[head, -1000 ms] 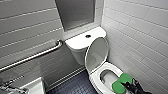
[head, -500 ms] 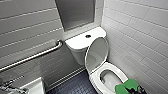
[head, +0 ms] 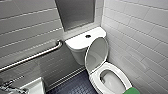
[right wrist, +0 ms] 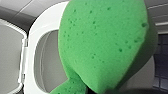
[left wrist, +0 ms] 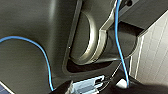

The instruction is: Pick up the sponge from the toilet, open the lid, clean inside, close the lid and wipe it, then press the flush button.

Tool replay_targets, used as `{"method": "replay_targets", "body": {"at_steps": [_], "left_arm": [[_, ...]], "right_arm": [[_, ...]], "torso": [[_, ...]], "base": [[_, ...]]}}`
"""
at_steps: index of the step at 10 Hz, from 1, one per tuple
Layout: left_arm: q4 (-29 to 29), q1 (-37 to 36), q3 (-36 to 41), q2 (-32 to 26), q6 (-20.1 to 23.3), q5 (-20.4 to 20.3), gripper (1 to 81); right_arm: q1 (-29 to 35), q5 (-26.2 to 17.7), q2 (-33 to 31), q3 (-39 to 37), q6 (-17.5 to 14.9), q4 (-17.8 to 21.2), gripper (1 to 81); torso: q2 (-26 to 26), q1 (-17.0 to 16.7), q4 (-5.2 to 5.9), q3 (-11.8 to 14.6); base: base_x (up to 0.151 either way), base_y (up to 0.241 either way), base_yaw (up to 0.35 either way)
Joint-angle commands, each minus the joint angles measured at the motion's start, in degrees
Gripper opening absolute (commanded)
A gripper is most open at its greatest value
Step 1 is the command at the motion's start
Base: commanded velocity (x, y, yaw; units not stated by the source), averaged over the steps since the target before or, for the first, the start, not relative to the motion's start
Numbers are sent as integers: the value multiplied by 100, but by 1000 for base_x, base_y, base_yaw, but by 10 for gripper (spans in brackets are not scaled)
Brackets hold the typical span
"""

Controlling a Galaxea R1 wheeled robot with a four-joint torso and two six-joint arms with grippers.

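The white toilet (head: 82, 42) stands in the corner with its lid (head: 96, 53) raised and leaning back against the tank. The oval seat and bowl (head: 111, 80) lie open below it. A round flush button (head: 88, 36) sits on the tank cover. The bright green sponge (right wrist: 105, 45) looms large in the right wrist view, pinched at its lower end by my right gripper (right wrist: 100, 90), with the seat and lid hinge behind it. In the head view the sponge (head: 131, 91) peeks in at the lower right, beside the seat's front rim. The left wrist view looks onto my own dark body and blue cables.
A steel grab bar (head: 32, 57) runs along the grey tiled wall on the left. A white sink corner (head: 33, 87) with a chrome tap (head: 7, 88) sits at the lower left. White tiles (head: 140, 37) close the right side. The floor (head: 75, 86) is dark blue.
The sponge and the dark arm, earlier over the seat's right side, have drawn back toward the lower right corner of the head view. The toilet and lid stay as they were.
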Motion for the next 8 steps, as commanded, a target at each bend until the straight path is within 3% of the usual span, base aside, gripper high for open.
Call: {"method": "replay_targets", "body": {"at_steps": [1, 4, 7, 8], "left_arm": [[132, 227, 97, -62, 50, 138, 811], [194, 226, 97, -53, 67, 138, 811], [229, 226, 97, 0, 128, 138, 811], [229, 226, 97, 0, 146, 138, 811]], "right_arm": [[-321, -124, -174, 400, -8, -274, 10], [-946, 132, -305, 893, -17, -582, 10], [-1087, 675, -945, 2180, -130, -846, 10], [-1044, 958, -1140, 2606, -359, -829, 10]], "torso": [[0, 0, 0, 0], [0, 0, 0, 2], [-2, 0, 0, 2], [-2, 0, 0, 2]], "base": [[0, 0, 0], [0, 0, 0], [0, 0, 0], [0, 0, 0]]}}
